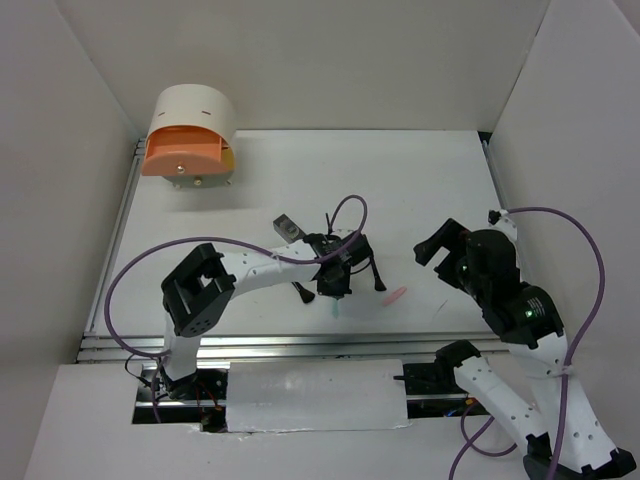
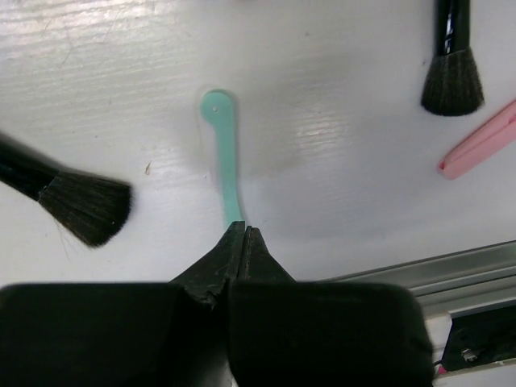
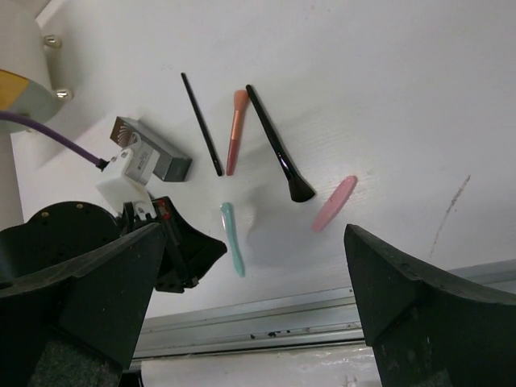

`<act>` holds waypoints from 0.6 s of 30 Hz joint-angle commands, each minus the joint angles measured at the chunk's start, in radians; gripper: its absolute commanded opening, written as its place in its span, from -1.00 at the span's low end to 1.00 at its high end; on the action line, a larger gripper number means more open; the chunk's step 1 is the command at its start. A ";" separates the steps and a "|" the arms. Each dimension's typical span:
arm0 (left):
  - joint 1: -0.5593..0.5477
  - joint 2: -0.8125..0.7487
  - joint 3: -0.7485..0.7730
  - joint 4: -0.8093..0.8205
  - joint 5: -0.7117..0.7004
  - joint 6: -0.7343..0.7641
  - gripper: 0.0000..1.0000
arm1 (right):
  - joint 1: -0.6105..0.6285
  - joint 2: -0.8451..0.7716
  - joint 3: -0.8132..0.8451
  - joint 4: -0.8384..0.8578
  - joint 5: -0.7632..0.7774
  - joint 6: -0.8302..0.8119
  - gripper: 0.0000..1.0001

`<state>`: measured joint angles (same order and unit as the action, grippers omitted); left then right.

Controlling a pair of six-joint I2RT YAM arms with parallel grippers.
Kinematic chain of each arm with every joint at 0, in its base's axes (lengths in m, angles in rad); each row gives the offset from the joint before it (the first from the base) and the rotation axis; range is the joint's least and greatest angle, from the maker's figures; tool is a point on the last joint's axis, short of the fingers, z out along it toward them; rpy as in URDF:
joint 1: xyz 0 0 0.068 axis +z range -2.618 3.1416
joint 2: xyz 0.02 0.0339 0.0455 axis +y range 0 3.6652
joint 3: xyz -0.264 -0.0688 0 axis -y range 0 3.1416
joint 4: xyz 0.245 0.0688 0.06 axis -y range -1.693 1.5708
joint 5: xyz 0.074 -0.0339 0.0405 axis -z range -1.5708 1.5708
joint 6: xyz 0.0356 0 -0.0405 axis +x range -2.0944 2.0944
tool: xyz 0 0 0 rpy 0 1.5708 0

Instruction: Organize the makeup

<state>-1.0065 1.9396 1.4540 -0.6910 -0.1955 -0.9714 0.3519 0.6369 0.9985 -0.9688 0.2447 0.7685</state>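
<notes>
Jaws of left gripper [image 2: 243, 232] are pressed together, empty, close to the thin mint-green plastic stick [image 2: 226, 161]. Jaws of right gripper [image 1: 441, 256] are spread wide w/ nothing between them, well apart from the stick.

Mint stick lies flat on the white surface [image 2: 339, 48] nr the front metal rail [image 3: 322, 318], just beside the left gripper in top view. Its long axis runs straight out from the jaw tips w/ a slight bend. The rounded end w/ a small hole points away from them; the other end is hidden at the tips. It's narrow, flat, pale, and widens only at the rounded end.

A black brush with fanned bristles [image 2: 85, 205] lies on one side. A second black brush [image 2: 451, 81] and a flat pink stick [image 2: 480, 145] lie on the other.

Beyond, in right wrist view: coral stick [image 3: 235, 129], thin black stick [image 3: 201, 125], grey rectangular case [image 3: 157, 149].
</notes>
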 commanded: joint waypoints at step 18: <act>-0.001 0.081 0.085 -0.100 -0.070 -0.009 0.06 | -0.005 0.009 -0.004 0.077 -0.013 -0.020 1.00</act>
<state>-1.0065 2.0079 1.4975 -0.7506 -0.2207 -0.9726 0.3508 0.6521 0.9958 -0.9379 0.2356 0.7639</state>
